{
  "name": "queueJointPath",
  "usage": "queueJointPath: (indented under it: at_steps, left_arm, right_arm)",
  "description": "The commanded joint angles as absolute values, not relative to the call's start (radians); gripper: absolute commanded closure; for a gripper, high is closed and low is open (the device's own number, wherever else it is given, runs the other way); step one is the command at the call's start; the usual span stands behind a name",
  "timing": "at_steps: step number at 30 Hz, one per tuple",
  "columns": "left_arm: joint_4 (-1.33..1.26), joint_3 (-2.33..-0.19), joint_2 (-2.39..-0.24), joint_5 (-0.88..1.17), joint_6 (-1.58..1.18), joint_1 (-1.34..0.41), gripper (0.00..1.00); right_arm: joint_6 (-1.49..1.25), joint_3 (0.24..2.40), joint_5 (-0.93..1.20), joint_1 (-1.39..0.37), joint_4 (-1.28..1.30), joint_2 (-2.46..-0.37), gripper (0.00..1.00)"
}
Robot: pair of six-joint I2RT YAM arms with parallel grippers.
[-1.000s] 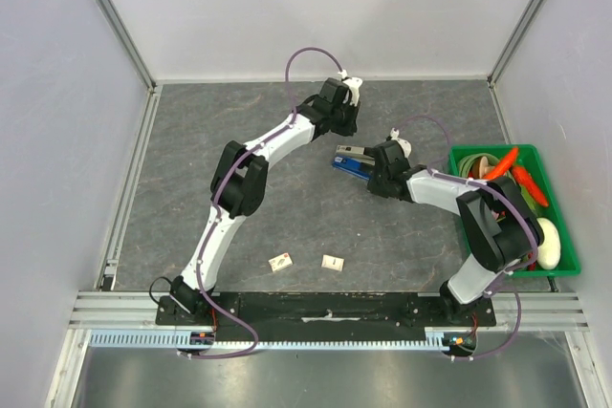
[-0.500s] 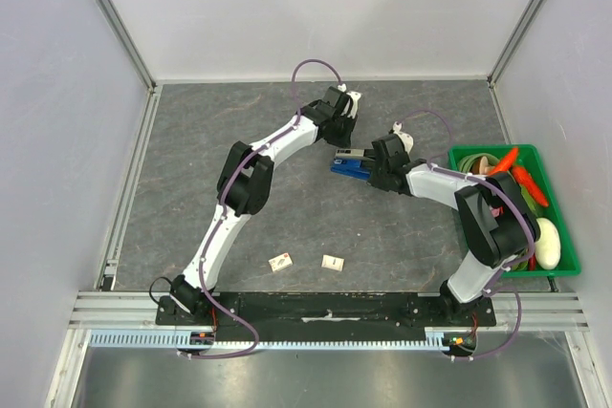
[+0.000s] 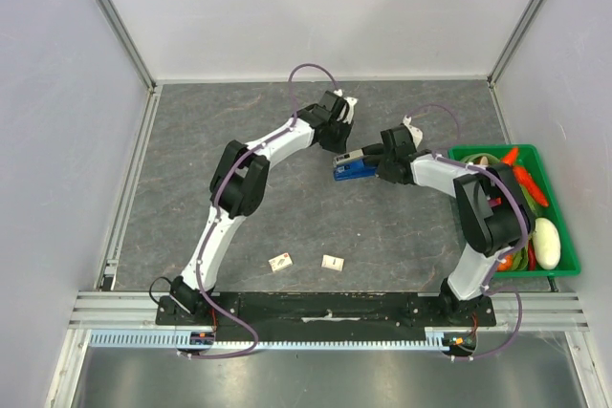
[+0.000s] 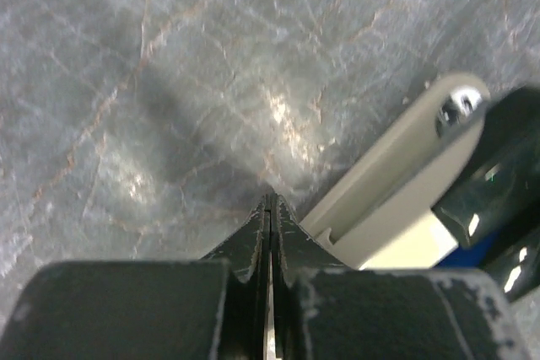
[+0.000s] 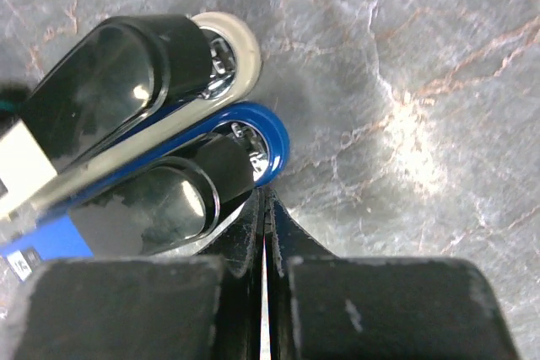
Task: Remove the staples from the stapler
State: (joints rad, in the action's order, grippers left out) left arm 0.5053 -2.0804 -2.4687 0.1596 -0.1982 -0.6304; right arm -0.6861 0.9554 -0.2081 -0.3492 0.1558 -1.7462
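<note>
The stapler (image 3: pixel 352 167) lies on the grey surface (image 3: pixel 182 150), between the two arms. The left claw (image 4: pixel 268 208) and the right claw (image 5: pixel 264 201) are both pressed closed on nothing, their tips just beside the stapler. Risk: since neither claw holds it, a push from closed tips would likely slide or spin the stapler rather than open it.

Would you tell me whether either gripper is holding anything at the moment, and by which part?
Nothing is held. The left gripper and right gripper are both shut with fingers pressed together on nothing; the stapler lies beside them, outside the fingers.
</note>
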Motion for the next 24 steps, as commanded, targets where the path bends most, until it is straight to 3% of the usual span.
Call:
queueJointPath:
  at_steps: [1, 18, 20, 24]
  left_arm:
    - [0.577, -1.948, -2.402, 0.153, -0.225, -0.649, 0.98]
    - [0.399, -1.427, -2.093, 0.094, -0.298, -0.680, 0.98]
    - [0.399, -1.407, -2.045, 0.060, -0.292, -0.680, 0.98]
    - [0.400, -1.416, -1.956, 0.037, -0.275, -0.680, 0.97]
  right_arm:
    - [-0.657, 1.048, -0.215, -0.331, 0.172, -1.795, 1.00]
    - [-0.551, 1.249, -0.199, -0.321, 0.275, -1.910, 0.97]
    - [-0.531, 1.220, -0.227, -0.316, 0.282, -1.859, 0.91]
    - [-0.506, 1.143, -0.267, -0.298, 0.290, -1.712, 0.64]
